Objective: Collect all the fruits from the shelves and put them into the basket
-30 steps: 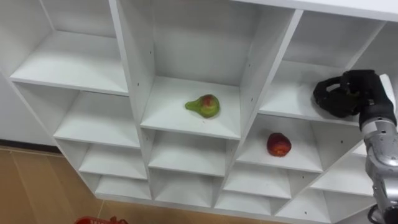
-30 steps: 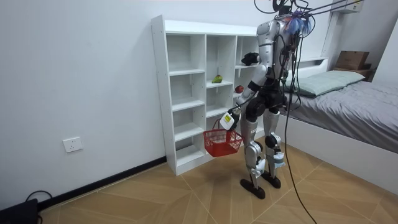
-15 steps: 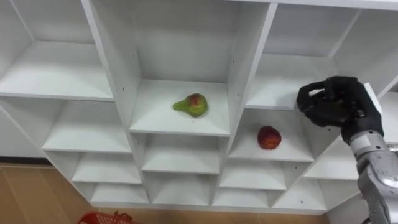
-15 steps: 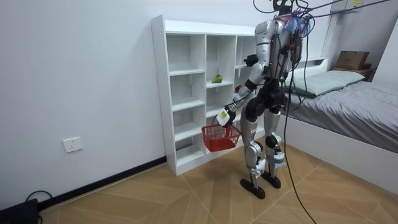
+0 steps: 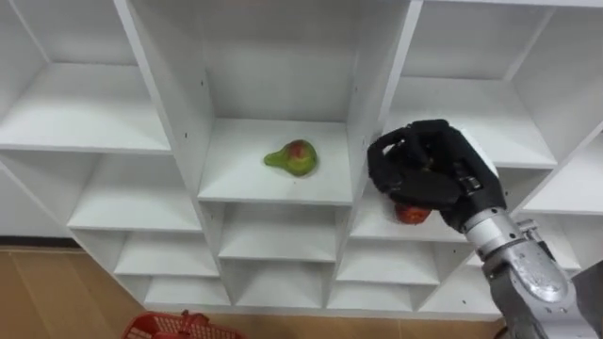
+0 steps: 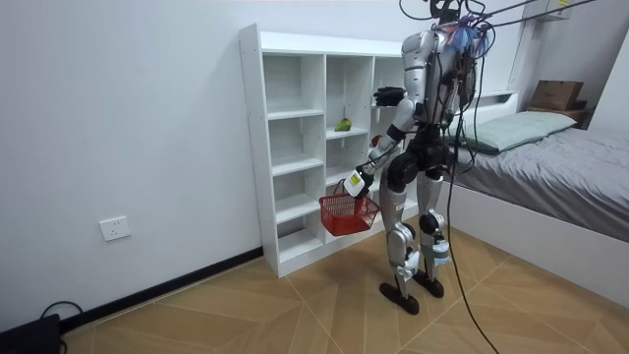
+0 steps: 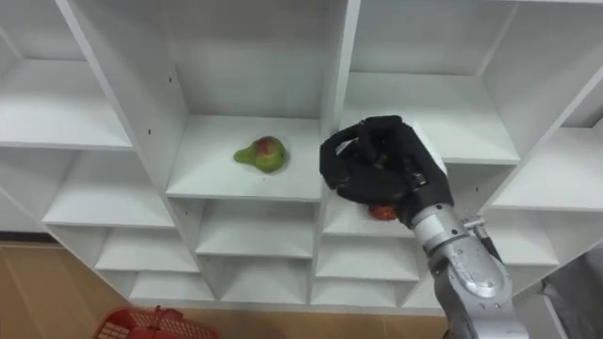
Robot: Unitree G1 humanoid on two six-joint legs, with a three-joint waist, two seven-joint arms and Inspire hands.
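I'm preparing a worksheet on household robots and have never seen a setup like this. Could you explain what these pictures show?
This is a two-legged humanoid robot standing at a white shelf unit. Two pictures come from cameras in its head, looking at the shelves; the third from a camera across the room. A pear lies in a middle compartment, a red fruit one lower to the right. The right hand, fingers curled and empty, hovers in front of that red fruit. The left hand carries a red basket by its handle.

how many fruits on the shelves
2: a pear on the middle column's shelf; a red fruit a shelf lower to its right, partly behind the right hand.
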